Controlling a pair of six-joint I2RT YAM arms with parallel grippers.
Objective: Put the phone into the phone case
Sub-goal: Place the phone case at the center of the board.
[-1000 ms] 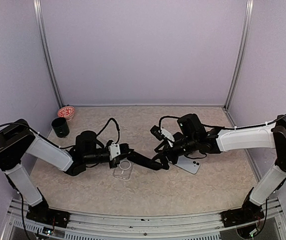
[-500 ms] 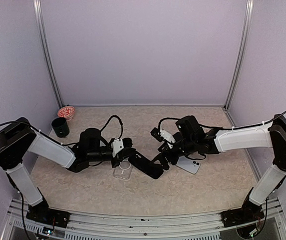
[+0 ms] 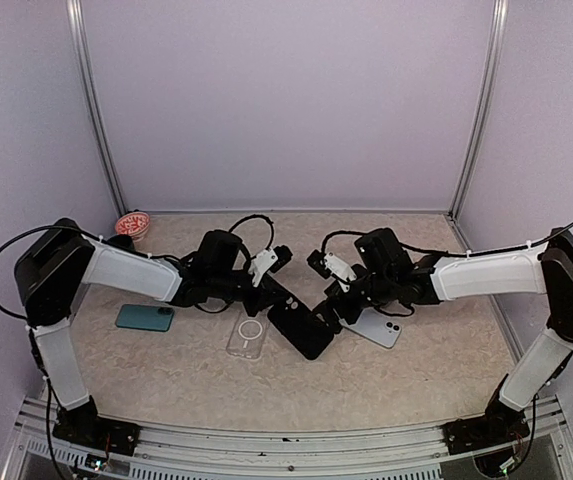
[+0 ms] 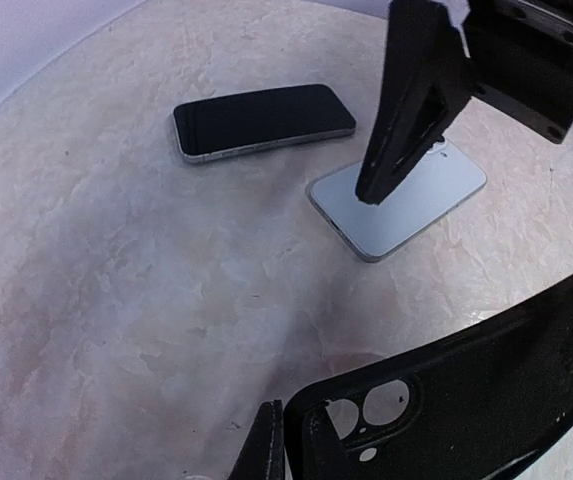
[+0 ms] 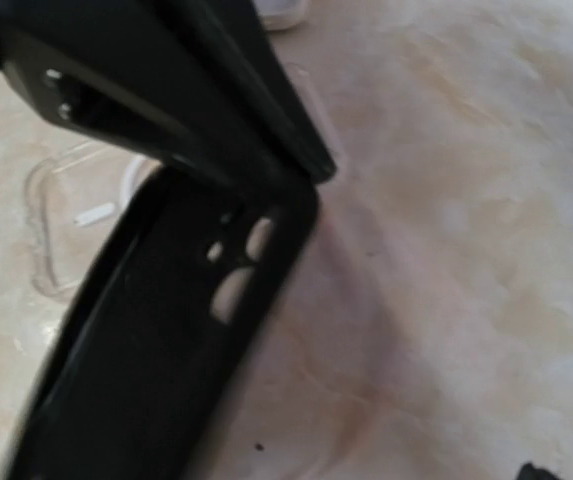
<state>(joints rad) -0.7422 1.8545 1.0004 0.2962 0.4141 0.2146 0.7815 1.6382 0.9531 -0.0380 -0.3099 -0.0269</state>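
a: what's at the left of the counter (image 3: 416, 385)?
b: a teal phone (image 3: 146, 317) lying flat. right of it, the left tool (image 3: 282, 298) is clenched on the far edge of the black case (image 3: 302, 331), holding it just right of the clear case (image 3: 247, 338).
a: and further right?
b: the right tool (image 3: 330, 312) is released, fingers spread wide, just beside the black case and over a pale phone (image 3: 378, 328) lying back up. a black phone (image 4: 263, 120) lies near the pale one, not touching it.
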